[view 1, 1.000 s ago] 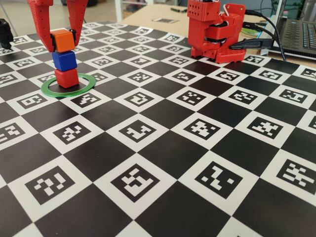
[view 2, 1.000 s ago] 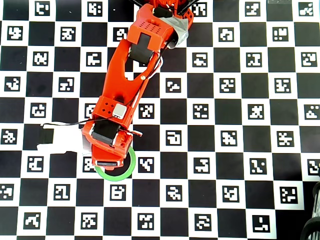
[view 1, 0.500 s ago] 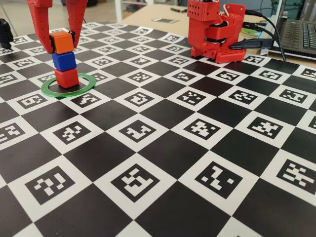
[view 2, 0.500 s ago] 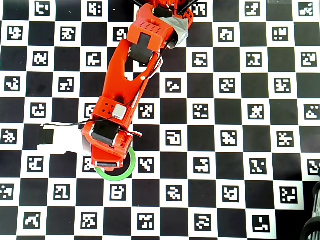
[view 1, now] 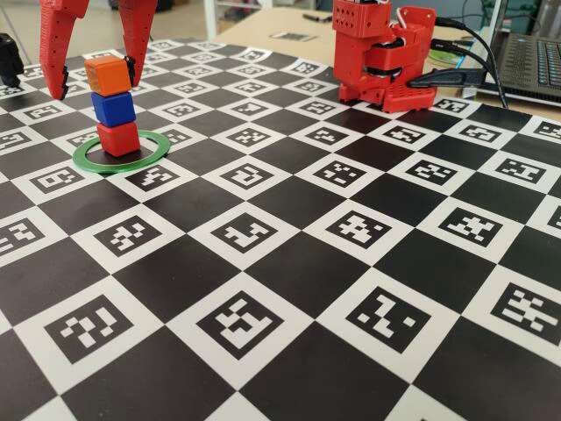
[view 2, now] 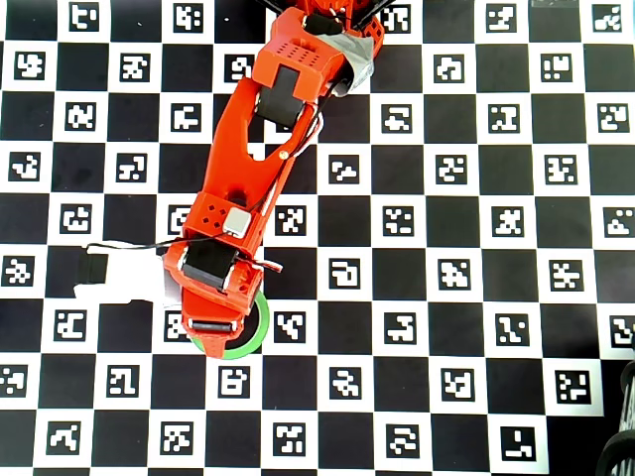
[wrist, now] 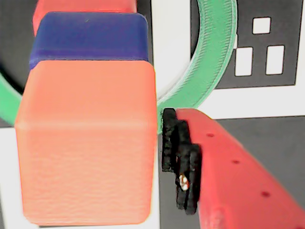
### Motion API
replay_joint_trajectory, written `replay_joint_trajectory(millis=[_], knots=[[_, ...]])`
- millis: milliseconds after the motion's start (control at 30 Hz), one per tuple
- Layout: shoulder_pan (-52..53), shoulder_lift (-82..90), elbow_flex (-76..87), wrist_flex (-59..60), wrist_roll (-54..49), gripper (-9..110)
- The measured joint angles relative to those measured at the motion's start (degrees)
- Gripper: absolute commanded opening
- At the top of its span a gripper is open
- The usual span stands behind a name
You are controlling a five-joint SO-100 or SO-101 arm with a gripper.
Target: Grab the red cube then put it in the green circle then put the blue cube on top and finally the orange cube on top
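Reading the fixed view from left to right, the jaws (view 1: 95,81) stand spread wide, one fingertip hanging well off to the left of the stack and the other just beside the orange cube's right face; whether that one touches it cannot be told there. Between them stands the finished tower: the red cube (view 1: 117,138) sits on the table inside the green circle (view 1: 122,152), the blue cube (view 1: 114,108) rests on it, and the orange cube (view 1: 109,74) caps the two. In the wrist view the orange cube (wrist: 88,140) fills the left side, with the blue cube (wrist: 88,36) and a sliver of the red cube (wrist: 81,5) beyond it, and one red finger with its black pad (wrist: 181,162) to the right, a thin gap apart from the cube. The overhead view hides the cubes under the arm; only an arc of the green circle (view 2: 260,332) shows. The tower stands straight, so the clean way out is judged to be straight up, since any sideways drift would bring the right finger against the top cube. Farther right, the arm's red base (view 1: 386,57) sits at the table's far edge.
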Motion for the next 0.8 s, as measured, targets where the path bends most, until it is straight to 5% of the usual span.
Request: replay_joint_trajectory(millis=[400,800], knots=[[-1.14,21.01,16.96,-1.14,4.31,42],[-7.56,46.23,52.21,-21.71,3.43,19]])
